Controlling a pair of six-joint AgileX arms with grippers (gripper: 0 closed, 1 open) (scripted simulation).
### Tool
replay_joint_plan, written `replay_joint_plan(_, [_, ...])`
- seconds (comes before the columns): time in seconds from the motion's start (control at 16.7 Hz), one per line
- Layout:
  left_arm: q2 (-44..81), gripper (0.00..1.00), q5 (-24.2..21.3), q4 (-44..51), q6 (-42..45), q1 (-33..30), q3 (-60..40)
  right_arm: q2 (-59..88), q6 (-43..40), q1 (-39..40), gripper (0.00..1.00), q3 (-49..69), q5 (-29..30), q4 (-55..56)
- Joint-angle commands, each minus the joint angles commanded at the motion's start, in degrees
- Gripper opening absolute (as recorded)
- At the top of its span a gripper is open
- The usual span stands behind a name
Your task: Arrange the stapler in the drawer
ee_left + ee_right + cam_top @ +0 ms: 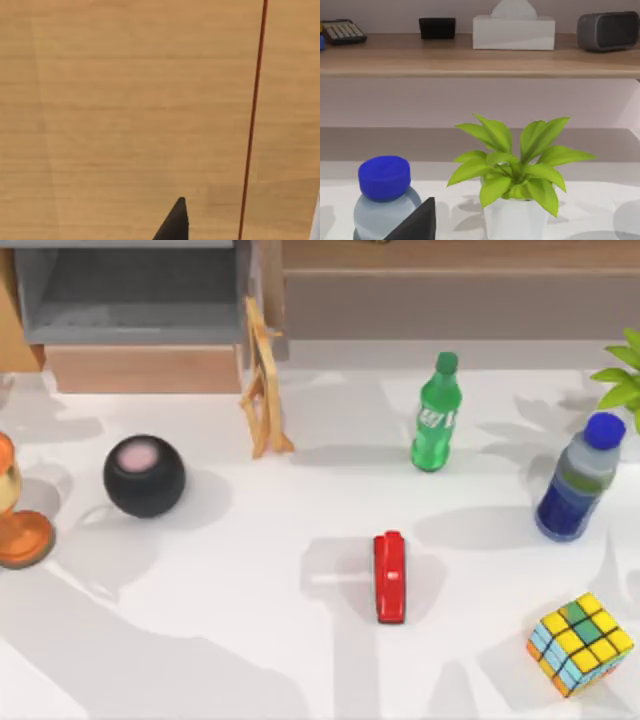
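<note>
The red stapler [390, 577] lies flat on the white table, right of centre, lengthwise toward the back. At the back left the drawer [145, 370] stands pulled out, its grey inside showing behind the tan front panel. A dark part of my left gripper [175, 225] shows close against a tan wooden surface [125, 110]. A dark part of my right gripper [417, 222] shows beside a blue-capped bottle [384, 192], facing a potted plant [515, 175].
A green bottle [436, 415] stands behind the stapler. A blue-capped bottle [578, 480], a plant [625, 375] and a colour cube [581, 643] are at the right. A black ball [144, 476], a wooden stand [263, 380] and an orange goblet [15, 510] sit near the drawer.
</note>
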State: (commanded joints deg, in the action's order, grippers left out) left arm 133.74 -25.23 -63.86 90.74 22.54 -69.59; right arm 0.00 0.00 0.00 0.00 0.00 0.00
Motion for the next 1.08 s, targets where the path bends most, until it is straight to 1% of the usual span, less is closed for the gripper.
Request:
replay_joint_plan(0.3, [0.0, 0.02, 0.0, 0.0, 0.0, 0.0, 0.0, 0.0, 0.0, 0.0, 1.0, 0.0, 0.0, 0.0])
replay_joint_plan(0.36, [0.0, 0.0, 0.0, 0.0, 0.0, 0.0, 0.0, 0.0, 0.0, 0.0, 1.0, 0.0, 0.0, 0.0])
replay_joint_plan(0.9, [0.4, 0.0, -0.1, 0.4, -0.3, 0.3, 0.3, 0.0, 0.0, 0.0, 1.0, 0.0, 0.0, 0.0])
replay_joint_plan(1.08, [-1.6, 0.0, -1.1, -1.8, -0.2, 1.1, 3.7, 0.0, 0.0, 0.0, 1.0, 0.0, 0.0, 0.0])
